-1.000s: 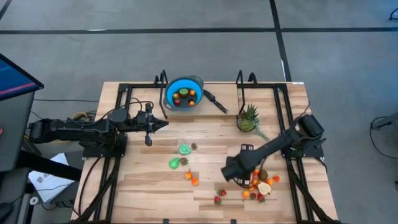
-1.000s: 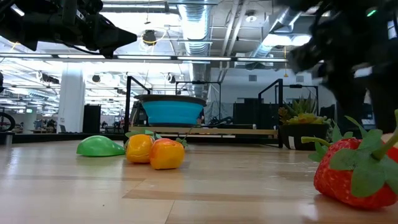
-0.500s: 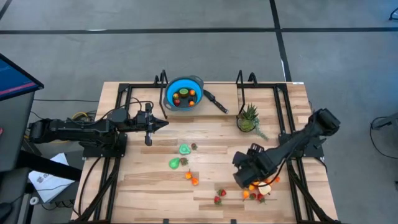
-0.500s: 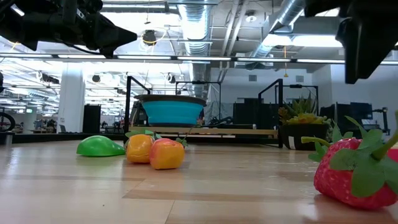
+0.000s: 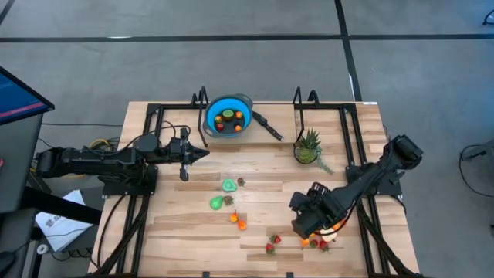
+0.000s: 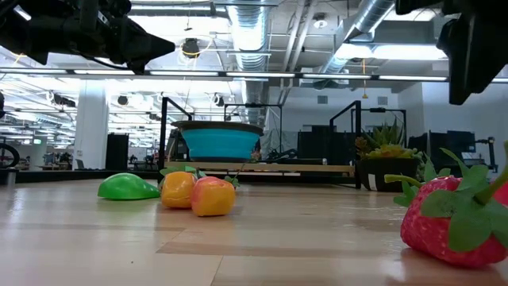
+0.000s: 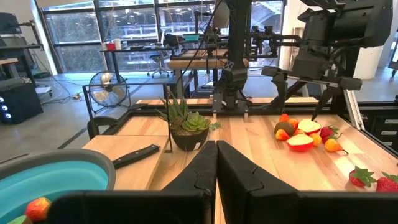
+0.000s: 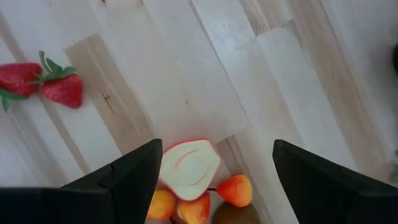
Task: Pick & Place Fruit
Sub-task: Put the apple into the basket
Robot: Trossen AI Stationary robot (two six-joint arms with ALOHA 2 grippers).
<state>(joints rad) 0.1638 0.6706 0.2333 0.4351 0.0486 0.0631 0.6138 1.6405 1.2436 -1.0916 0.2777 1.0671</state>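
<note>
Small toy fruits lie on the wooden table. A cut apple half (image 8: 189, 165) sits in a cluster (image 5: 324, 238) with orange pieces (image 8: 235, 190) near the right near corner. My right gripper (image 8: 217, 157) hangs open above this cluster (image 7: 300, 135), one finger on either side of the apple half, touching nothing. Two strawberries (image 8: 43, 84) lie to one side. Green fruits (image 5: 223, 194) and two orange pieces (image 6: 198, 195) rest mid-table. My left gripper (image 7: 216, 148) waits shut near the blue bowl (image 5: 228, 116).
The blue bowl holds a few fruits and a black-handled knife lies to its right. A spiky green plant in a pot (image 5: 308, 147) stands at the far right. Black frame rails (image 5: 154, 131) run along both table sides. Bare wood lies between the two fruit groups.
My right gripper has risen and now hangs over the fruit cluster by the right near corner; its arm has swung outward. The fruits and my left arm have stayed still.
</note>
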